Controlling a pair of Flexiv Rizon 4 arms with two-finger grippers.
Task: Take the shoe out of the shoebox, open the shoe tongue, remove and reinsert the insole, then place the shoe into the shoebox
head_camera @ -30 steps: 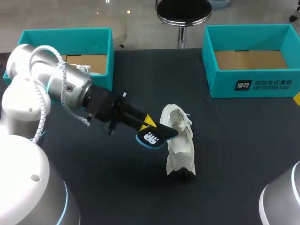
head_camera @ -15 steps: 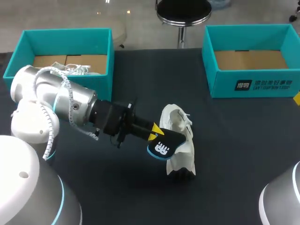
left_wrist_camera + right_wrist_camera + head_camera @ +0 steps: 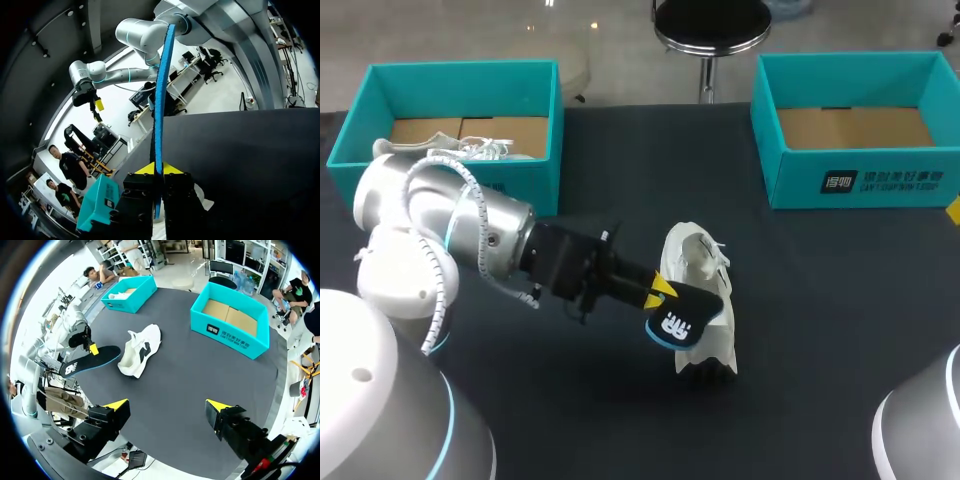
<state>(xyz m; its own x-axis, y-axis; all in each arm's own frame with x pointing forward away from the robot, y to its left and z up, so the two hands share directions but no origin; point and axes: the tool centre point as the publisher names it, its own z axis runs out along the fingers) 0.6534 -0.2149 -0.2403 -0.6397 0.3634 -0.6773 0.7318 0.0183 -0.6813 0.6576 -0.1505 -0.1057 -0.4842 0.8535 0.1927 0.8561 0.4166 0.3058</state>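
Left gripper [image 3: 662,290] is clamping the insole [image 3: 680,315], fingers closed on it from both sides. In the left wrist view the insole [image 3: 160,100] is showing edge-on, a blue edge running out ahead from between the yellow tips [image 3: 159,169].

Markings: the insole is showing a black face with a white logo, blue around the rim. The right shoebox [image 3: 865,185] is carrying a black logo block and two lines of dark print on its front wall. Not reading either off. I can see no marking on the left shoebox [image 3: 460,68].

The shoe [image 3: 710,350], white, is lying on the dark table [image 3: 820,330] near the middle, outside both boxes. The insole tip is sitting right at the shoe's side. Cannot tell if they are touching.

Right gripper [image 3: 167,405] is hanging high over the near side of the table, fingers spread wide, gripping nothing.

Room: both shoeboxes are sitting at the far corners, well apart from the shoe. Bare table is lying between the shoe and the right shoebox, and on the shoe's near side. The left arm is crossing the space between the left shoebox and the shoe. The left shoebox is holding a white item with laces [image 3: 480,150]; the right shoebox is showing only its cardboard floor.
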